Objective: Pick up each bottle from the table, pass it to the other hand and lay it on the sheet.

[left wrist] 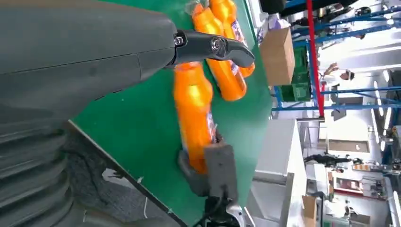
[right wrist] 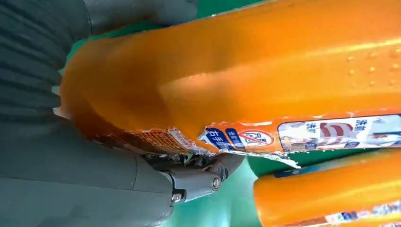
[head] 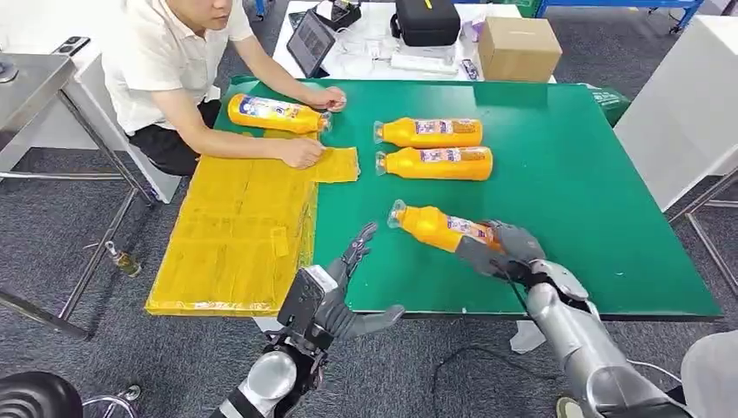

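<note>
Handover stage, nearest bottle. My right hand (head: 509, 251) is gripping the nearest bottle (head: 435, 225) around its base end, fingers wrapped on it; the right wrist view is showing the orange body and torn label pressed against my palm. The bottle's long axis is running from my right hand toward about 10 o'clock, cap end leading, low over the green table (head: 592, 192); I cannot tell whether it is clear of the surface. My left hand (head: 344, 292) is waiting at the near table edge, fingers spread and holding nothing, with the cap end lying at roughly 1 o'clock from it, near but apart. I judge the left hand the receiver, since the yellow sheet (head: 235, 235) is lying at its 10 o'clock side. Two more bottles (head: 433, 148) are lying side by side farther in, at 12 o'clock. A person (head: 174, 61) is resting their arms around another bottle (head: 274, 113) at the sheet's far end. Grey carpet is surrounding the table.
</note>
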You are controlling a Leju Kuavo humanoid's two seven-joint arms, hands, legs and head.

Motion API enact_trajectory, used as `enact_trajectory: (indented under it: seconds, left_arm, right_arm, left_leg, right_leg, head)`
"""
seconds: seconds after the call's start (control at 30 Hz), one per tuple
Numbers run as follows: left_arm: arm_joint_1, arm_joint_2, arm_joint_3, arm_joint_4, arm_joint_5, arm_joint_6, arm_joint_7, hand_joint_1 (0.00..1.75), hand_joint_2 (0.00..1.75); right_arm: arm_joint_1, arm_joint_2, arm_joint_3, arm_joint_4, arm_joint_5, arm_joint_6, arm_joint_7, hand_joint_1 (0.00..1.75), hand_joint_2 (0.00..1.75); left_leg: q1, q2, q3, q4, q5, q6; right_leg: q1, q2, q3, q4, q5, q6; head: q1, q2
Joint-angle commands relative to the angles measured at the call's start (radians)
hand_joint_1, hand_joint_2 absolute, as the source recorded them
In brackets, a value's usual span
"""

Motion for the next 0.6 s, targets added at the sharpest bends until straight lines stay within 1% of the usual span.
enact_trajectory:
  seconds: [0.03, 0.07, 0.2, 0.23, 0.27, 0.3, 0.33, 0.4, 0.43, 0.5, 0.53, 0.6]
  left_arm:
    - [-0.037, 0.028, -0.027, 0.057, 0.006, 0.023, -0.028, 0.0, 1.75]
    - [-0.037, 0.028, -0.027, 0.057, 0.006, 0.023, -0.028, 0.0, 1.75]
    - [-0.037, 0.028, -0.027, 0.058, 0.006, 0.023, -0.028, 0.0, 1.75]
    - [-0.038, 0.029, -0.028, 0.057, 0.006, 0.023, -0.029, 0.0, 1.75]
    - [-0.038, 0.029, -0.028, 0.057, 0.006, 0.023, -0.029, 0.0, 1.75]
    - [-0.026, 0.018, -0.01, 0.054, -0.014, 0.077, -0.053, 0.0, 1.75]
    - [-0.02, 0.007, -0.001, 0.057, -0.045, 0.131, -0.075, 0.0, 1.75]
    - [0.011, -0.027, 0.048, 0.067, 0.011, 0.215, -0.094, 0.0, 1.75]
    - [0.016, -0.031, 0.052, 0.083, 0.043, 0.232, -0.097, 0.0, 1.75]
    - [0.034, -0.037, 0.069, 0.133, 0.105, 0.29, -0.136, 0.0, 1.75]
    - [0.042, -0.035, 0.066, 0.164, 0.124, 0.31, -0.156, 0.0, 1.75]
    - [0.052, -0.027, 0.05, 0.205, 0.166, 0.291, -0.159, 0.0, 1.75]
  right_arm:
    - [0.153, 0.006, 0.015, -0.075, -0.147, 0.062, -0.048, 1.75, 1.75]
    - [0.153, 0.006, 0.015, -0.075, -0.147, 0.062, -0.048, 1.75, 1.75]
    - [0.152, 0.009, 0.016, -0.076, -0.147, 0.062, -0.048, 1.75, 1.75]
    - [0.156, 0.005, 0.018, -0.084, -0.151, 0.061, -0.046, 1.75, 1.75]
    - [0.156, 0.005, 0.018, -0.084, -0.151, 0.061, -0.046, 1.75, 1.75]
    - [0.166, 0.011, 0.002, -0.099, -0.179, 0.057, -0.063, 1.75, 1.75]
    - [0.185, 0.019, -0.009, -0.134, -0.212, 0.052, -0.086, 1.75, 1.75]
    - [0.244, 0.053, -0.041, -0.249, -0.301, 0.062, -0.13, 1.75, 1.75]
    - [0.27, 0.067, -0.046, -0.305, -0.336, 0.072, -0.14, 1.75, 1.75]
    - [0.314, 0.098, -0.041, -0.416, -0.371, 0.035, -0.134, 1.75, 1.75]
    - [0.334, 0.111, -0.035, -0.468, -0.384, 0.014, -0.128, 1.75, 1.75]
    - [0.358, 0.128, -0.023, -0.531, -0.419, -0.001, -0.132, 1.75, 1.75]
  left_leg:
    - [0.001, -0.001, 0.003, -0.001, 0.0, 0.0]
    - [0.002, -0.002, 0.002, -0.003, 0.0, 0.0]
    - [0.001, 0.002, 0.002, -0.001, -0.001, 0.0]
    - [0.002, 0.001, 0.001, -0.002, 0.0, 0.0]
    - [0.001, 0.001, 0.002, -0.002, -0.001, 0.0]
    - [0.002, 0.0, 0.001, -0.002, 0.0, 0.001]
    - [0.001, 0.001, 0.002, -0.002, -0.001, 0.0]
    - [0.001, 0.0, 0.001, -0.003, 0.0, 0.001]
    - [0.002, 0.002, 0.002, -0.002, -0.001, 0.0]
    - [0.002, 0.002, 0.002, -0.003, -0.001, 0.0]
    - [0.001, 0.003, 0.001, -0.002, -0.002, 0.0]
    - [0.001, 0.004, 0.0, -0.004, -0.002, 0.0]
  right_leg:
    - [0.002, -0.002, 0.003, -0.003, -0.001, -0.002]
    - [0.003, -0.004, 0.004, -0.004, 0.0, -0.004]
    - [0.002, 0.001, 0.002, -0.002, 0.0, -0.002]
    - [0.003, -0.001, 0.001, -0.003, 0.001, -0.004]
    - [0.002, 0.0, 0.002, -0.003, 0.0, -0.003]
    - [0.003, -0.002, 0.001, -0.004, 0.001, -0.004]
    - [0.002, 0.0, 0.002, -0.003, 0.0, -0.003]
    - [0.002, -0.002, 0.002, -0.004, 0.001, -0.004]
    - [0.002, 0.001, 0.002, -0.003, 0.0, -0.003]
    - [0.003, 0.001, 0.002, -0.004, 0.0, -0.004]
    - [0.002, 0.002, 0.001, -0.003, 0.0, -0.003]
    - [0.002, 0.002, 0.0, -0.003, 0.0, -0.005]
  head:
    - [0.0, 0.0]
    - [0.0, 0.0]
    - [-0.001, 0.0]
    - [0.0, 0.0]
    - [0.0, 0.0]
    - [-0.001, 0.0]
    - [0.0, 0.0]
    - [-0.001, 0.0]
    - [0.0, 0.0]
    - [0.0, 0.0]
    - [0.0, 0.0]
    - [-0.002, 0.0]
